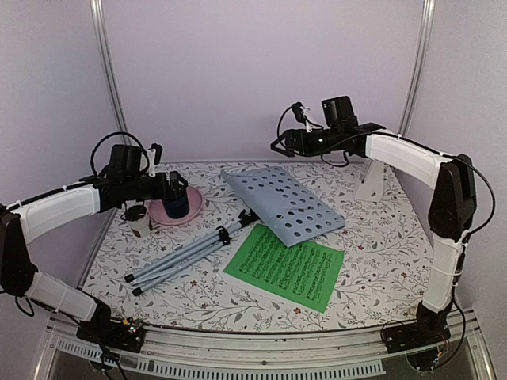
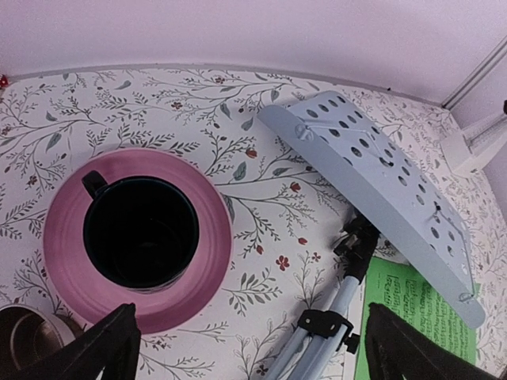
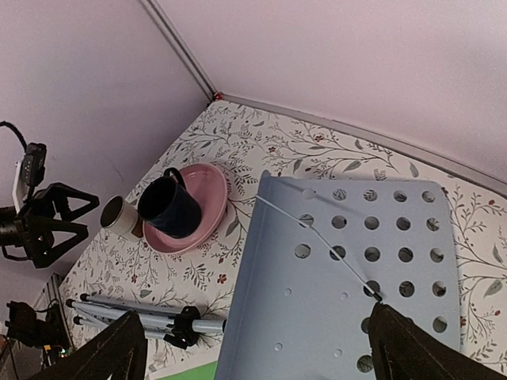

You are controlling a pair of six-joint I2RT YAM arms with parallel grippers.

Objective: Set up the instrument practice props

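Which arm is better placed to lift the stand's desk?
Right. The right gripper, open, hangs over the desk; the left gripper hangs over the cup, farther off.

Flat-lying stand (image 1: 285,204), green sheet (image 1: 287,266), upright metronome (image 1: 370,182)

- left arm (image 1: 59,210) stretches in low from the side, elbow bent back.
- left pincer (image 2: 252,321) gapes wide, gripping nothing.
- right arm (image 1: 412,158) stands tall, forearm level, reaching inward.
- right pincer (image 3: 257,321) gapes wide too, held high, empty.
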